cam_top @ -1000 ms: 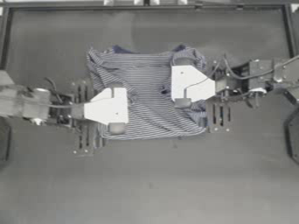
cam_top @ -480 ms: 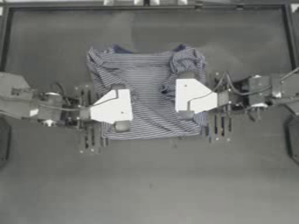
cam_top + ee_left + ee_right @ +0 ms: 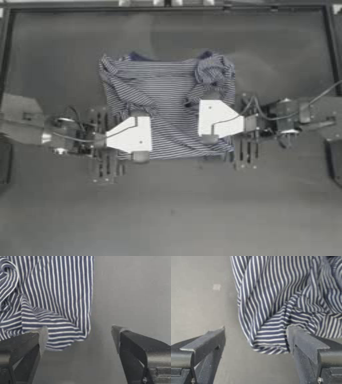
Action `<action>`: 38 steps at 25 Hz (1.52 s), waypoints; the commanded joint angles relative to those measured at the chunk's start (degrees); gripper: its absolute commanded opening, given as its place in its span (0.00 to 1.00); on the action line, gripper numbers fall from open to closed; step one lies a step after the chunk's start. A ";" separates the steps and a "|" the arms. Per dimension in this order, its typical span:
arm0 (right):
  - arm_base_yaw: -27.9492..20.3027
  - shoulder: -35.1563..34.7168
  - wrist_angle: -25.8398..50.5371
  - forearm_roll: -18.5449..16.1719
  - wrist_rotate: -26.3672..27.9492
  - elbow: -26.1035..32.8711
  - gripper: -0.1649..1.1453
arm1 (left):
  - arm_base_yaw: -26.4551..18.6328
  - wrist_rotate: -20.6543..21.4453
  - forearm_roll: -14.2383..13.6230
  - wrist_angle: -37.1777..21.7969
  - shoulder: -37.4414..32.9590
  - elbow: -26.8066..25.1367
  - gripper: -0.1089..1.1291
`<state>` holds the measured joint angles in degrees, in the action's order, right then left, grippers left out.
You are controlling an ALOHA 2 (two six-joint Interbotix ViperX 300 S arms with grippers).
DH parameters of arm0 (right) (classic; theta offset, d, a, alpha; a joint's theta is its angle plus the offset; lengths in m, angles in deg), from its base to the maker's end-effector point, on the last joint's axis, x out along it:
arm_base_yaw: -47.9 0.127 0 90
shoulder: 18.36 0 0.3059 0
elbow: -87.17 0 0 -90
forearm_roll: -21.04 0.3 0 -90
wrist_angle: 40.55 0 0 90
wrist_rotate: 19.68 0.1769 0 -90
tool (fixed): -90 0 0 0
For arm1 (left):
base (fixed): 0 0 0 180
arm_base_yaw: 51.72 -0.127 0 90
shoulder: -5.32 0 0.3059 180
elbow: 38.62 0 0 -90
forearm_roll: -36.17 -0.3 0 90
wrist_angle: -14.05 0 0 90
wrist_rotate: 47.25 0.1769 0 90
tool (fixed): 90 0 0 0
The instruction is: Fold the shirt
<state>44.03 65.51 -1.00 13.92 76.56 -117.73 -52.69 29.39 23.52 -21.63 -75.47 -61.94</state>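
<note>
Both grippers hang open over the shirt's near corners.

The shirt [image 3: 167, 107] lies rumpled on the table [image 3: 174, 210], toward its far side, with bare surface all around. The left gripper [image 3: 80, 338] straddles one lower corner, jaws wide apart; the right gripper [image 3: 256, 338] does likewise at the other. Each hem corner curls under just between the jaws, neither one gripped.

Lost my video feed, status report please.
Left gripper open at the shirt hem corner. Right gripper open, same. Shirt flat, rumpled. Nothing in the way.
</note>
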 commanded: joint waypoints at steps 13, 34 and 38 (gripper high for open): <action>0.26 -4.92 -2.02 -1.32 0.26 0.44 0.88 | 0.09 -4.66 -6.15 3.69 3.52 0.44 0.91; 0.26 -8.88 -2.81 -7.12 4.92 0.09 0.88 | 0.70 -7.12 -11.34 2.29 8.00 1.49 0.91; 0.26 -8.96 -2.81 -9.05 6.68 -0.18 0.87 | 0.70 -7.56 -12.04 0.79 8.17 1.41 0.91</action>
<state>44.21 55.66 -3.72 5.49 82.98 -118.26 -51.90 21.92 11.91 -20.40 -66.33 -61.59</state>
